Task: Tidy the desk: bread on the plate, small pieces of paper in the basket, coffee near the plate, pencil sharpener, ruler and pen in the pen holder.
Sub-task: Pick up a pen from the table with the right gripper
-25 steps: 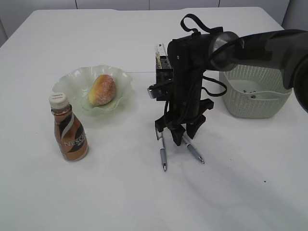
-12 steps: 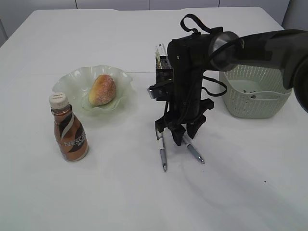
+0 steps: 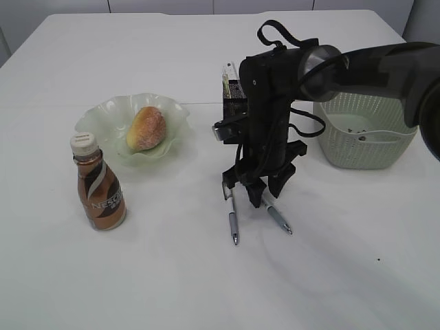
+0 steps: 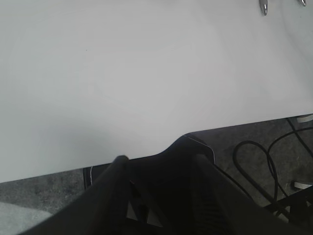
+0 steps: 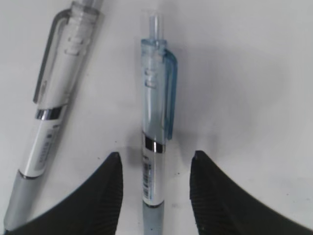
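Right wrist view: the right gripper [image 5: 152, 196] hovers low over the table with its jaws spread, straddling a blue-clipped pen [image 5: 155, 132] that lies flat between the two black fingers [image 5: 100, 196]; nothing is gripped yet. A second, clear-clipped pen [image 5: 51, 117] lies just beside it, outside the left-hand finger. The step in hand appears to be the pen pick-up, one of the last items of the tidy-up. Closing on the barrel should call for a short drop so both pads meet the pen squarely, without catching its neighbour, then a lift and a carry to the black mesh pen holder [image 3: 232, 96] standing behind the arm.

Seen from the exterior camera, the right gripper [image 3: 260, 187] points down over the two pens [image 3: 234, 221], whose tips fan out toward the viewer. The bread roll [image 3: 146, 128] already sits on the pale green glass plate [image 3: 103, 113], with the coffee bottle [image 3: 97, 184] upright near it. The pale plastic basket [image 3: 364, 130] stands to the right; its contents are too small to make out.

The left gripper [image 4: 161, 196] is parked beyond the table edge, jaws partly apart and empty, over a grey floor with loose cables [image 4: 254, 161]. The white tabletop [image 3: 137, 275] is smooth and matte under even indoor light.
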Robot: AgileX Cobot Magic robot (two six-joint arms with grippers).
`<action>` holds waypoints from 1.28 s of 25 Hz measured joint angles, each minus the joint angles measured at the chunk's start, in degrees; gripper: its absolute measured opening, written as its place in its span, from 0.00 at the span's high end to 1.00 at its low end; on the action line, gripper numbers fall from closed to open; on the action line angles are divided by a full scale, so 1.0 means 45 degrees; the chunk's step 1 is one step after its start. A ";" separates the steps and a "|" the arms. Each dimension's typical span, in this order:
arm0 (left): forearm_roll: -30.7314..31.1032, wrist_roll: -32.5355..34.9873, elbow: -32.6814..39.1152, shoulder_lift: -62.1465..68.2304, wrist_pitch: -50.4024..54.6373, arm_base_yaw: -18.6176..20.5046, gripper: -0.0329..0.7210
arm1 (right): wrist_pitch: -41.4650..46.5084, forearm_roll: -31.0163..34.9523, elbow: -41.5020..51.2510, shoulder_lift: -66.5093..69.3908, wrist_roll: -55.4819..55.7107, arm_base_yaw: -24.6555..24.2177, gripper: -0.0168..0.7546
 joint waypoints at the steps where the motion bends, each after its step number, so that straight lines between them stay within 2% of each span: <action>1: 0.0000 0.0000 0.0000 0.0000 0.0000 0.0000 0.55 | 0.0000 0.0000 0.0000 0.0000 0.0000 0.0000 0.51; 29: 0.0000 0.0000 0.0000 0.0000 0.0000 0.0000 0.55 | 0.0055 -0.0032 -0.0038 0.0261 0.0125 0.0000 0.51; 32: 0.0000 0.0000 0.0000 0.0000 0.0000 0.0000 0.55 | 0.0055 -0.0032 -0.0038 0.0261 0.0125 0.0000 0.54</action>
